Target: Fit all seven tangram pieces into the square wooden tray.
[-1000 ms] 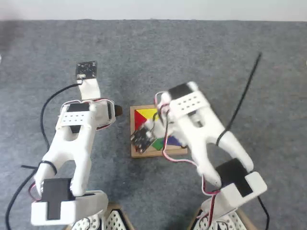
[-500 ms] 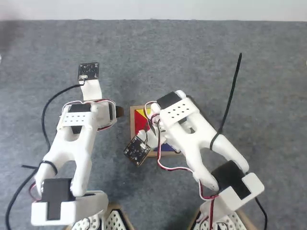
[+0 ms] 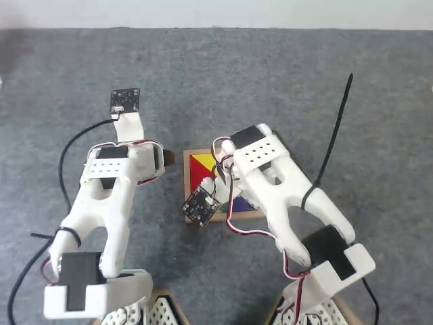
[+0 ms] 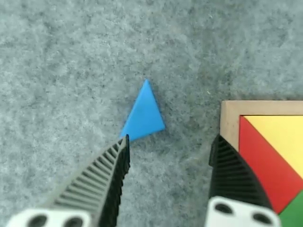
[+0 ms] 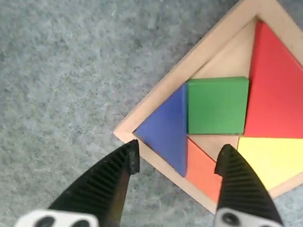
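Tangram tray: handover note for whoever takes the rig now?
Left gripper: open, empty, over the mat, light-blue triangle just ahead of its fingertips, outside the tray.
Right gripper: open, empty, over a tray corner.
Done: red, yellow, green, dark-blue and orange pieces sit in the tray.
Left: seat the light-blue triangle; bare wood shows beside the green piece.

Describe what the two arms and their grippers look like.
The left arm and right arm are white plastic shells with black motor blocks. Thin red and white wires loop along the joints, and black cables trail off. Each wrist carries a small black camera board. The left gripper and right gripper have black ribbed fingers on white bases.
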`<action>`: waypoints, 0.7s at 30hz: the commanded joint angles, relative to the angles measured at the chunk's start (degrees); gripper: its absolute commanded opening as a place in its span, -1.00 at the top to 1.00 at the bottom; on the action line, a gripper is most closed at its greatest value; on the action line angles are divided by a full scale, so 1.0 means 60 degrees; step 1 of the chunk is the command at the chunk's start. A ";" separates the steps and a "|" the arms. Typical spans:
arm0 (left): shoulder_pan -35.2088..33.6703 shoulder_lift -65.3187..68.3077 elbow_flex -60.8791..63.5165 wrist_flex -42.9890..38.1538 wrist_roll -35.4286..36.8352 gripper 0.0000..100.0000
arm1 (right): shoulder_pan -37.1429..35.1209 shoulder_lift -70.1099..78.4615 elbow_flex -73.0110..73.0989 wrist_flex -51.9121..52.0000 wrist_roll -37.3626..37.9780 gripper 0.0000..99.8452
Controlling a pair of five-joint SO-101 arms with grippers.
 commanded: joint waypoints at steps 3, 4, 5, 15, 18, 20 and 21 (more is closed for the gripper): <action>0.0088 -0.0352 -0.0037 -0.0103 0.0088 0.46 | -0.0227 -0.0051 -0.0982 -0.0505 -0.1714 0.47; 0.0088 -0.0352 -0.0037 -0.0103 0.0088 0.46 | -0.0359 -0.0037 -0.1158 -0.0725 -0.2535 0.47; 0.0088 -0.0352 -0.0037 -0.0103 0.0088 0.46 | -0.0491 -0.0081 -0.1275 -0.0828 -0.3414 0.47; -0.1304 -0.0352 -0.2073 0.2037 -0.0938 0.46 | 0.1795 -0.3114 -0.1744 -0.0462 -1.0916 0.47; -0.1333 -0.0337 -0.2821 0.3150 -0.1875 0.46 | 0.2484 -0.4930 0.0396 -0.0901 -1.1736 0.47; -0.1348 -0.0337 -0.2923 0.3399 -0.2212 0.46 | 0.2777 -0.6044 0.2462 -0.1575 -1.2469 0.47; -0.1348 -0.0322 -0.2923 0.3516 -0.2183 0.46 | 0.2967 -0.6513 0.3487 -0.1956 -1.2791 0.47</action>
